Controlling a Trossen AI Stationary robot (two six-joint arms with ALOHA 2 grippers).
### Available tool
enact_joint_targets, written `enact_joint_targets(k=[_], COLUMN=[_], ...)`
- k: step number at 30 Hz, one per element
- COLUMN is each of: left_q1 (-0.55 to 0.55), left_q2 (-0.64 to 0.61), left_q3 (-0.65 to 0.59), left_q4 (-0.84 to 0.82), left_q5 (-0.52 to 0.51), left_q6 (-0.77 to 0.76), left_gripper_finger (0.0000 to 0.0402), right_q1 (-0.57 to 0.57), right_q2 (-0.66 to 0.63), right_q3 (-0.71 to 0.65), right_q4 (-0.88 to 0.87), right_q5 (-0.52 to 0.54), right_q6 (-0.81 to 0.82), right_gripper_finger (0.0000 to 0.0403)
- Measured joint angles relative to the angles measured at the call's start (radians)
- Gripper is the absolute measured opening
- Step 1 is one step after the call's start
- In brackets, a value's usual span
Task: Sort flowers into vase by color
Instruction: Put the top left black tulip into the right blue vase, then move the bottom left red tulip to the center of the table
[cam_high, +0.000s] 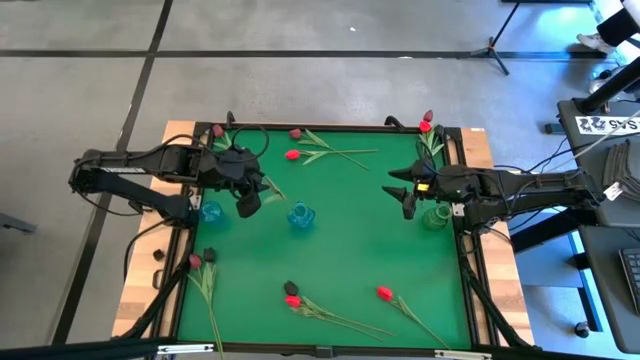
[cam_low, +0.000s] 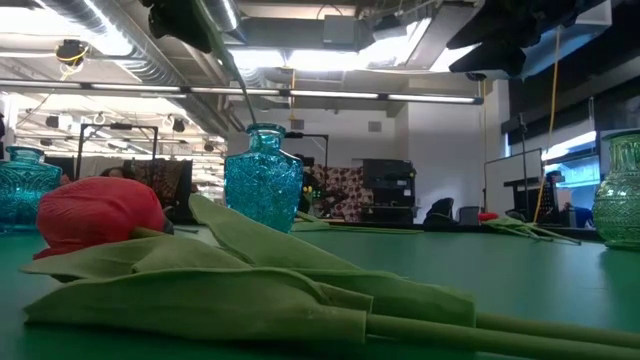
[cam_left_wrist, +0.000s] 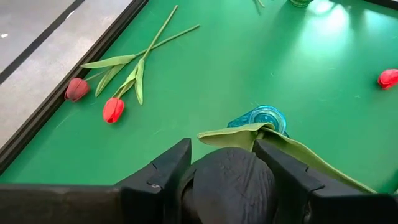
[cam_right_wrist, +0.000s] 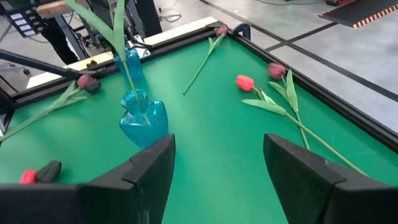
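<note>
My left gripper hovers left of the middle blue vase and is shut on a near-black tulip. The tulip's thin stem slants down into that vase's mouth, and its leaves drape toward the rim. My right gripper waits open above the table, beside a green vase, with nothing between its fingers. A teal vase stands under the left arm. My left gripper pinches the tulip's dark head, at the flower's upper end, between its two fingers. The fingers slant downward from the table's left side. The flower is lifted off the table and tilted, its stem's lower end inside the blue vase.
Loose tulips lie on the green mat: red and dark ones at the far edge, some at the far corners, others near the front edge. A raised black frame rims the mat.
</note>
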Motion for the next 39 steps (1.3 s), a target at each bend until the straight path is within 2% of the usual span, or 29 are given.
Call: enact_joint_targets(k=[4,7,15,18,22,30,34,37,39], left_q1=[0.000,0.000,-0.003,-0.026,-0.070,-0.076,-0.083,-0.108,-0.131], left_q2=[0.000,0.000,0.000,-0.004,-0.007,-0.008,-0.016,-0.035,-0.046], left_q3=[0.000,0.000,0.000,0.002,0.068,0.214,0.276,0.329,0.356], left_q4=[0.000,0.000,0.003,-0.001,0.000,0.000,0.014,0.057,0.083], left_q5=[0.002,0.002,0.010,0.026,0.028,-0.073,-0.090,-0.069,-0.042], left_q6=[0.007,-0.005,-0.044,-0.042,-0.028,0.027,0.054,0.086,0.102], left_gripper_finger=[0.0152,0.0163,0.0250,0.0271,0.0277,0.0279,0.0279,0.0279,0.0277], right_q1=[0.000,0.000,0.000,0.000,0.000,0.000,0.000,0.004,0.031], right_q2=[0.000,0.000,0.000,0.000,0.000,0.000,0.003,0.072,0.152], right_q3=[0.000,0.000,0.000,0.000,0.000,0.000,0.000,0.002,0.001], right_q4=[-0.004,-0.006,-0.005,-0.005,-0.007,-0.011,0.012,0.070,0.143], right_q5=[0.000,0.000,-0.001,-0.001,-0.001,-0.004,-0.101,-0.231,-0.274], right_q6=[0.019,0.019,0.019,0.021,0.024,0.028,0.009,0.001,0.024], right_gripper_finger=[0.0244,0.0244,0.0244,0.0244,0.0244,0.0244,0.0244,0.0241,0.0238])
